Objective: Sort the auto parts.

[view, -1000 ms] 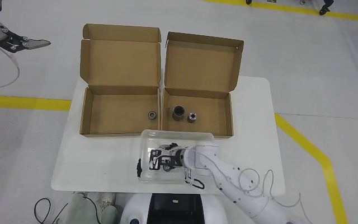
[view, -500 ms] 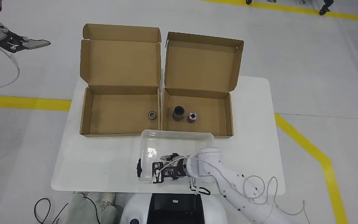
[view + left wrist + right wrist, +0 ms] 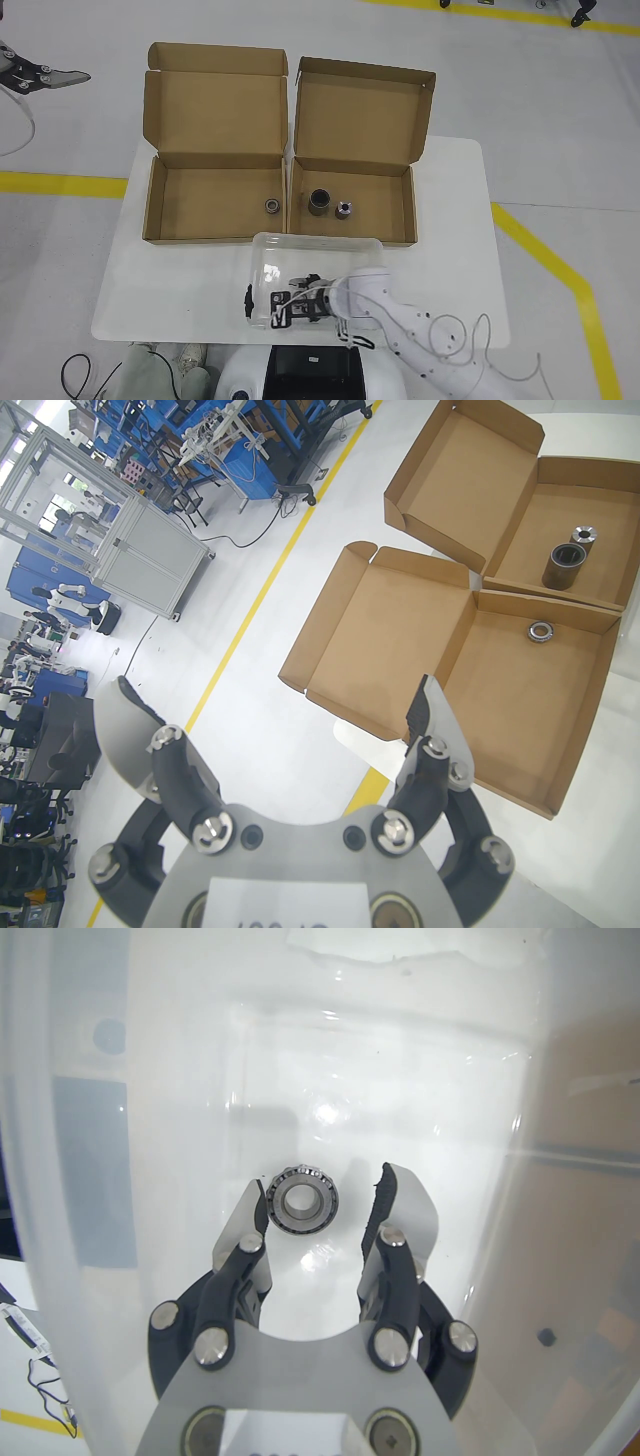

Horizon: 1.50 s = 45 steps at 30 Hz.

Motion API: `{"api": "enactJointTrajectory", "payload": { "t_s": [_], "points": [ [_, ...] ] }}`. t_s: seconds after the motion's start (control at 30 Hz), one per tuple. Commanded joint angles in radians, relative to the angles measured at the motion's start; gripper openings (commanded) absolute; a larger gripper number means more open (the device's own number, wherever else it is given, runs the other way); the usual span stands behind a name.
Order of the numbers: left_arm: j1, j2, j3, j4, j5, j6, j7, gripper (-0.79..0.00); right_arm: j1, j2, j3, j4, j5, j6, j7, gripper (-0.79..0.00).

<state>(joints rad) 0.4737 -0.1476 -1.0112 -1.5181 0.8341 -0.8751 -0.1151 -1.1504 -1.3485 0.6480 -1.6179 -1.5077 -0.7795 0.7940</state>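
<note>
- Looking down on a white table (image 3: 450, 190), with two open boxes along its far side and a clear bin at its near edge.
- Finding the left box (image 3: 205, 215) and right box (image 3: 378, 222) touching side by side, lids folded back.
- Placing the bin (image 3: 263, 258) just in front of both boxes, straddling the seam between them.
- Finding the right gripper (image 3: 322, 1183) down inside the bin, fingers spread, pinching nothing.
- Seeing the left gripper (image 3: 272, 687) off to the boxes' side, fingers wide apart, gripping nothing, with floor behind it.
- Spotting a dark sleeve (image 3: 319, 200) standing upright in the right box.
- Locating a bearing (image 3: 302, 1205) lying flat, bore up, on the bin floor between the right fingers, hard against one of them; touching or not, cannot tell.
- Noting a second bearing (image 3: 271, 204) lying in the left box, near the wall it shares with the right box.
- Marking a small bushing (image 3: 343, 209) just beside the sleeve.
</note>
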Motion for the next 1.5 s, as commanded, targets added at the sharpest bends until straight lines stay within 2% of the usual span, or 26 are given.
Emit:
{"api": "enactJointTrajectory", "payload": {
  "t_s": [0.0,0.2,0.3,0.63,0.9,1.07,1.13,1.17,1.2,1.23,1.47],
  "points": [
    [0.0,0.0,0.0,0.0,0.0,0.0,0.0,0.0,0.006,-0.003,-0.01,0.008,-0.012,0.012,0.004,-0.416],
    [0.0,0.0,0.0,0.0,0.0,0.0,0.0,0.0,0.008,-0.007,-0.016,0.003,-0.048,0.094,0.003,-0.502],
    [0.0,0.0,0.0,0.0,0.0,0.0,0.0,0.0,-0.003,-0.003,-0.007,-0.01,-0.061,0.117,-0.007,-0.493],
    [0.0,0.0,0.0,0.0,0.0,0.0,0.0,0.0,-0.011,0.004,-0.001,-0.009,-0.067,0.095,-0.048,-0.431],
    [0.0,0.0,0.0,0.0,0.0,0.0,0.0,0.0,-0.001,-0.001,-0.014,0.008,-0.071,0.107,-0.07,-0.462],
    [0.0,0.0,0.0,0.0,0.0,0.0,0.0,0.0,0.004,-0.004,-0.02,0.022,-0.067,0.11,-0.083,-0.517],
    [0.0,0.0,0.0,0.0,0.0,0.0,0.0,0.0,0.006,-0.005,-0.023,0.025,-0.067,0.112,-0.085,-0.57],
    [0.0,0.0,0.0,0.0,0.0,0.0,0.0,0.0,0.008,-0.006,-0.023,0.025,-0.068,0.112,-0.084,-0.625],
    [0.0,0.0,0.0,0.0,0.0,0.0,0.0,0.0,0.009,-0.006,-0.023,0.024,-0.069,0.115,-0.085,-0.723],
    [0.0,0.0,0.0,0.0,0.0,0.0,0.0,0.0,0.01,-0.006,-0.024,0.023,-0.072,0.117,-0.085,-0.785],
    [0.0,0.0,0.0,0.0,0.0,0.0,0.0,0.0,-0.01,0.001,0.0,-0.017,-0.069,0.143,-0.091,-0.785]
  ]
}}
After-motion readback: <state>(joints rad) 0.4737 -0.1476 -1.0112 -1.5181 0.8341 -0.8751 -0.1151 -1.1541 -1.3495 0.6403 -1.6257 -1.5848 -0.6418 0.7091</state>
